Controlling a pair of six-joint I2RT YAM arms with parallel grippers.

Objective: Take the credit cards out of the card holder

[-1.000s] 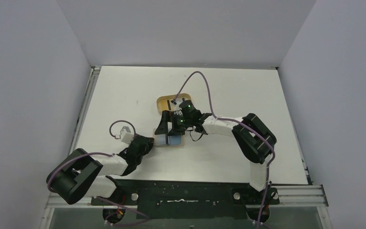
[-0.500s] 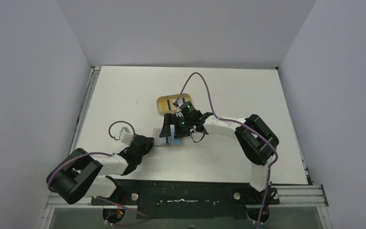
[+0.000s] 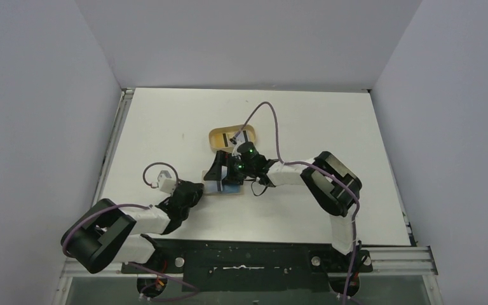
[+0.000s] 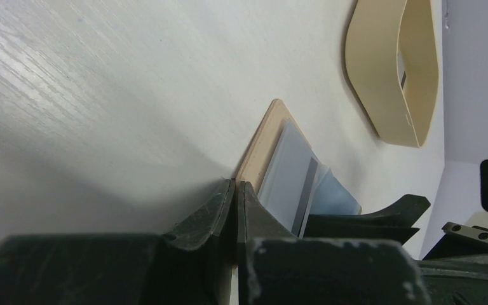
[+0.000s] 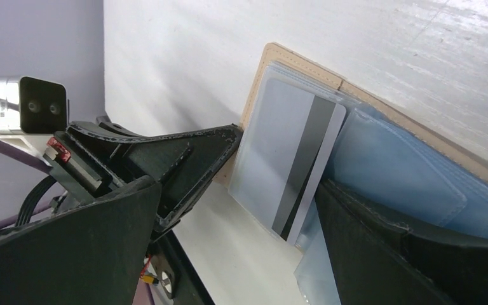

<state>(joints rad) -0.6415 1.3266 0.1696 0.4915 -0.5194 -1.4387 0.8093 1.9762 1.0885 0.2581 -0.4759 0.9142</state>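
The card holder (image 5: 368, 127) lies open and flat near the middle of the tabletop (image 3: 330, 127), just on the near side of the oval tray (image 3: 213, 136). The left pincer (image 4: 236, 187) is clenched on its tan left edge. The right pincer (image 3: 223, 173) stands wide, grasping nothing, one finger on the blue lining (image 5: 419, 178) beside a grey card (image 5: 286, 159) with a dark stripe.

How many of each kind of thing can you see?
Grippers: 2 (left gripper, right gripper)
Card holder: 1
Tray: 1
Credit cards: 3 (grey card in holder, two pale cards seemingly in tray)
Total: 7
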